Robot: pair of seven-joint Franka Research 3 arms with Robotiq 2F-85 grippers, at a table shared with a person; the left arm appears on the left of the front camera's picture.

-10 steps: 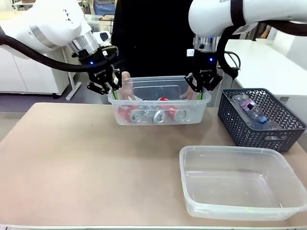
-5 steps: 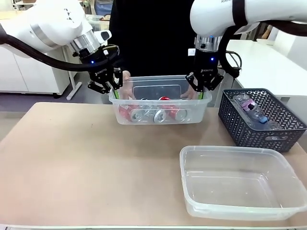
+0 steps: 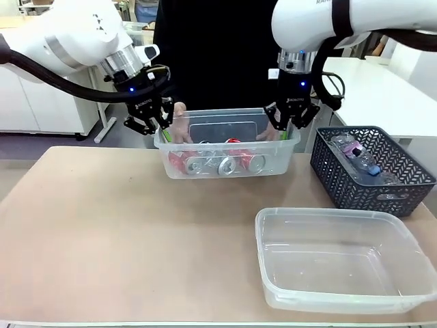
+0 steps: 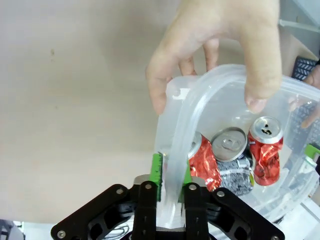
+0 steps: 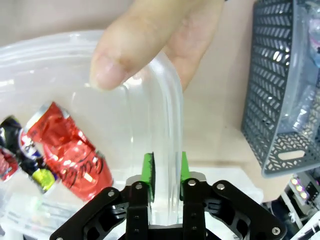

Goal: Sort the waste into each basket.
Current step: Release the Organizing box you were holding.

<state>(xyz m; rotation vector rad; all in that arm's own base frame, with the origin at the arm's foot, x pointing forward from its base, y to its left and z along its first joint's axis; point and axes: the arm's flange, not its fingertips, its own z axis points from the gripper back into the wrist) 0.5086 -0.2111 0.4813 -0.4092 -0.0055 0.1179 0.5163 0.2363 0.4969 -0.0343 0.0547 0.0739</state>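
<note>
Holding steady since a second ago, I keep left gripper (image 3: 162, 131) and right gripper (image 3: 289, 130) pinching the can tub (image 3: 229, 167) rim, upper centre. Person's hands (image 3: 180, 121) also grip it, so handover looks pending.

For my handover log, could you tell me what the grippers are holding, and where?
Both hold the can-filled clear tub by its rim: left gripper on one end wall, right gripper on the opposite one.

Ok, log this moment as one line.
left gripper: shut on tub rim | right gripper: same | tub: holds cans | person's hands: gripping tub
</note>
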